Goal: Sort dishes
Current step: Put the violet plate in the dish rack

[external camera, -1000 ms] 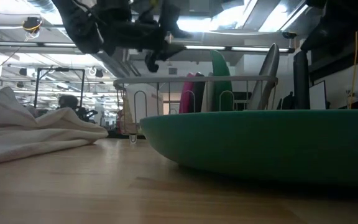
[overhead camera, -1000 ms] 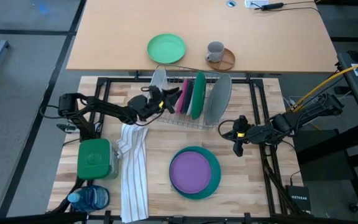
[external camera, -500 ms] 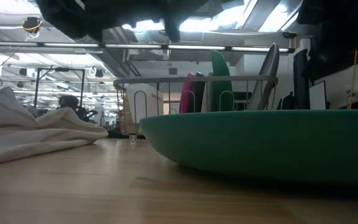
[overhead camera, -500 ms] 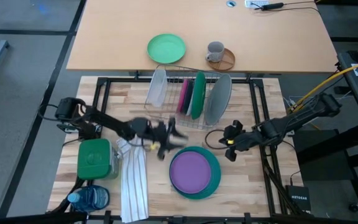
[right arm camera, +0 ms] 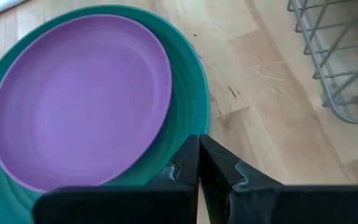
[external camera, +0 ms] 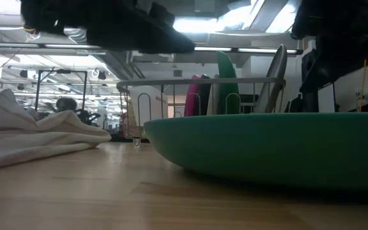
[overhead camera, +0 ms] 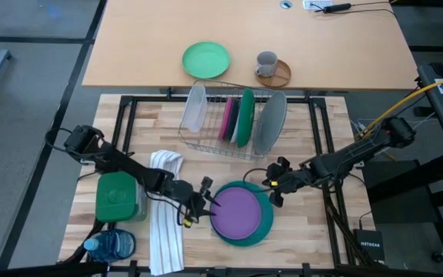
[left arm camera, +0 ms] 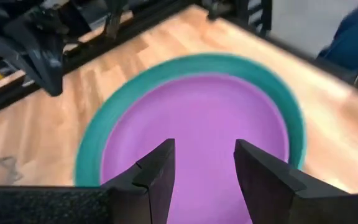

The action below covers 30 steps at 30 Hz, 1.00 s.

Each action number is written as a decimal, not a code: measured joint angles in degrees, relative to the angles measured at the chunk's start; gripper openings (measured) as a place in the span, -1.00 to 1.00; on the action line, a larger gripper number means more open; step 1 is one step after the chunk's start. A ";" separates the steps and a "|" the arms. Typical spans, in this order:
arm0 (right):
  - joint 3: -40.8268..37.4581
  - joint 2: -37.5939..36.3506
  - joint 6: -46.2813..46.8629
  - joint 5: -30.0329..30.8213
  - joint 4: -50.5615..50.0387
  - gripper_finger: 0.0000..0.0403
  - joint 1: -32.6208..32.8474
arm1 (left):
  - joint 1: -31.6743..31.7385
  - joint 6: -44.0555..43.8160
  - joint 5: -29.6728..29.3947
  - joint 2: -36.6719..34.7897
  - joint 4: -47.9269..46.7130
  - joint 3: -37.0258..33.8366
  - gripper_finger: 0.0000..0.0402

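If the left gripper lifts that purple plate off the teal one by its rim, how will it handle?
The purple plate looks rigid and thin, so probably light. Its matte, sloped rim may slip. Nested flat in the teal plate, it could drag that along.

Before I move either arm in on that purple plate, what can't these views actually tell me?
- Purple plate: low view hides it behind the teal plate's rim.
- Left gripper: high view can't show whether it touches the plate; left wrist view is blurred.
- Racked plates: edge-on, overlapping; count unclear.
- Right gripper: exact height above the table unreadable.
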 joint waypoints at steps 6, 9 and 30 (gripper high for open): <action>0.00 2.67 0.04 -0.02 3.23 -0.93 0.00 | -0.82 2.93 -4.96 -0.02 -1.41 0.27 -0.23; 0.00 3.38 0.06 -1.56 3.22 -0.93 0.00 | -0.82 1.63 -4.99 -0.02 -1.26 0.27 -0.23; 0.02 6.49 -19.47 -10.44 14.34 -0.93 9.52 | 0.17 -3.94 -6.15 -0.02 -1.50 0.27 -0.23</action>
